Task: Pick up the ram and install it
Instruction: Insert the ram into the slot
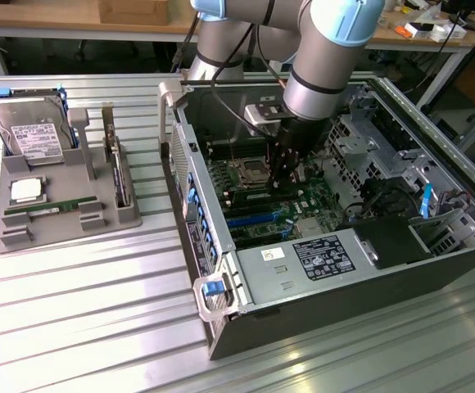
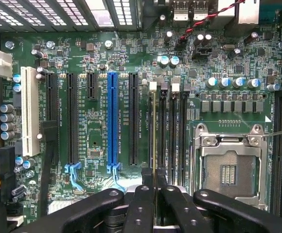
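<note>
- While the arm [image 1: 327, 49] reaches down into the open computer case [image 1: 344, 270], the gripper [image 2: 154, 182] is clamped on the ram [image 2: 154, 136], which is seen edge-on as a thin strip between the black fingers [image 2: 142, 204].
- The ram stands upright over the memory slots, lined up with the slot farthest from the empty processor socket [image 2: 228, 170] on the green motherboard [image 2: 102, 53]; whether it is seated I cannot tell.
- The case lies on its side, lid off, on a ribbed aluminium table [image 1: 74, 327].
- On the exterior view's left, apart from the case, a grey holder [image 1: 24, 237] sits on the same table and carries a hard drive [image 1: 33, 131], a square processor chip [image 1: 26, 190] and another green stick [image 1: 45, 209].
- Behind the table, wooden workbenches [image 1: 57, 20] run across the room, with small items on the one at the exterior view's right.
</note>
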